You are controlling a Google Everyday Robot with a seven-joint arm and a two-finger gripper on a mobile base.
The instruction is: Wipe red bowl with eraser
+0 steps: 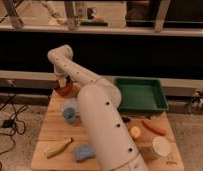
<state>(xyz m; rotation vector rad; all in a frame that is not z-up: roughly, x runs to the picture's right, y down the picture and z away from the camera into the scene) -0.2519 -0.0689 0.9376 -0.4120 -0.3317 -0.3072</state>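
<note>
Reaching from the front edge over to the far left corner, the smooth white arm [102, 122], a fat tube dotted with small dark holes, bends at a rounded elbow and drops its gripper [61, 81] right down at the red bowl [65, 89]. The jaws are clenched; whether the eraser sits between them I cannot tell, since the wrist blocks that spot. The red bowl is a small round shallow dish lying at the back left of the pale wooden table [52, 127], directly under the jaws and seemingly touching them.

Nearer me on the planks lie a soft blue sponge [84, 152], a bluish round cup [69, 113], a long pale-yellow banana-like piece [59, 147], a carrot-shaped orange piece [154, 127] and a white cup [160, 147]. A green rectangular plastic tray [141, 94] sits at the back right.
</note>
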